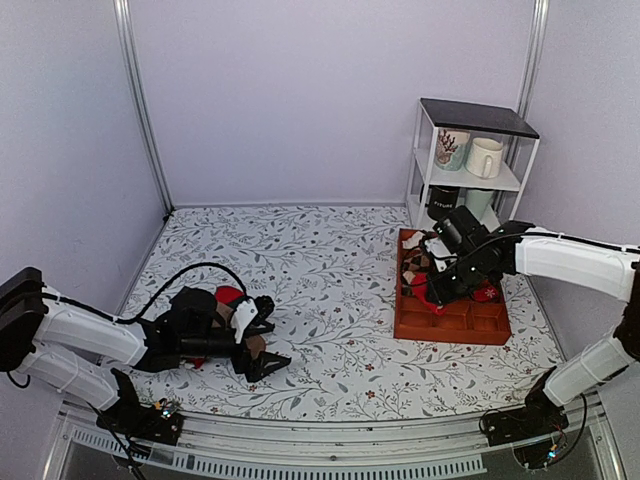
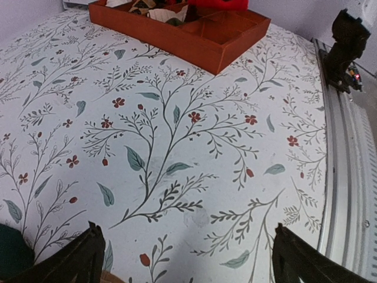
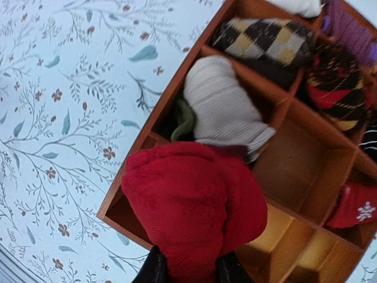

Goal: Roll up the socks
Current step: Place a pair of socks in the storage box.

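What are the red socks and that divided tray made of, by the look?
Red socks: soft matte knit, probably wool or acrylic; fine ribbed stitches show. Divided tray: rigid, smooth orange-brown walls with crisp edges, plastic or painted wood; cannot tell which.

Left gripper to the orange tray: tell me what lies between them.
Nothing but bare floral tablecloth lies between the open left gripper and the tray. The left wrist view shows this stretch plainly, and the top view agrees.

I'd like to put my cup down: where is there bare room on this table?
Bare: the floral table between the left fingers and the orange tray, and back toward the wall. The tray's near compartments are empty. Crowded: its far compartments, full of other socks, where the right fingers hold the red socks.
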Motion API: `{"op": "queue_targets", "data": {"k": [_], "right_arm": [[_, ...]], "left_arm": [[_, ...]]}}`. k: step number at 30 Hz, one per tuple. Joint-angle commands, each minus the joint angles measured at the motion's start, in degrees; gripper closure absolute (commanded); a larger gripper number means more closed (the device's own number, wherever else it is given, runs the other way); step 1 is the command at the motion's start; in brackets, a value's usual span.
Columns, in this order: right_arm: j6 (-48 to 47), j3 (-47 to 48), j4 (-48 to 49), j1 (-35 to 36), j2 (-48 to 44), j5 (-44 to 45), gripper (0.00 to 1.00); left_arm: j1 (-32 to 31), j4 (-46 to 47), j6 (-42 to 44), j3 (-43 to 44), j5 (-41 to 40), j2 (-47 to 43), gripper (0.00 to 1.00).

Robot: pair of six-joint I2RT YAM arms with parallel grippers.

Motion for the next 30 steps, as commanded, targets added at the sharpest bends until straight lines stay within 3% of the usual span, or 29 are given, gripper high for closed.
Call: {"op": "queue_targets", "data": {"k": [1, 15, 24, 30], "right_arm": [[-0.70, 3.11, -2.04, -2.40, -5.02, 8.04, 1.00], [-24.46, -8.75, 11.25, -13.58, -2.90, 8.46, 1.00], [-41.16, -12.80, 22.85, -14.65, -5.74, -0.39, 1.00], [-50.69, -10.63, 23.82, -17.30, -4.94, -5.88, 1.00]], "left_arm": [[0.77, -0.05, 1.11, 1.21, 0.44, 0.17, 0.01], [0.77, -0.14, 1.55, 1.50, 1.08, 0.96, 0.01], [0.82, 0.01, 1.82, 1.40, 0.97, 0.92, 0.01], [1.05, 0.56, 2.30, 1.54, 0.80, 1.73, 0.00]]}}
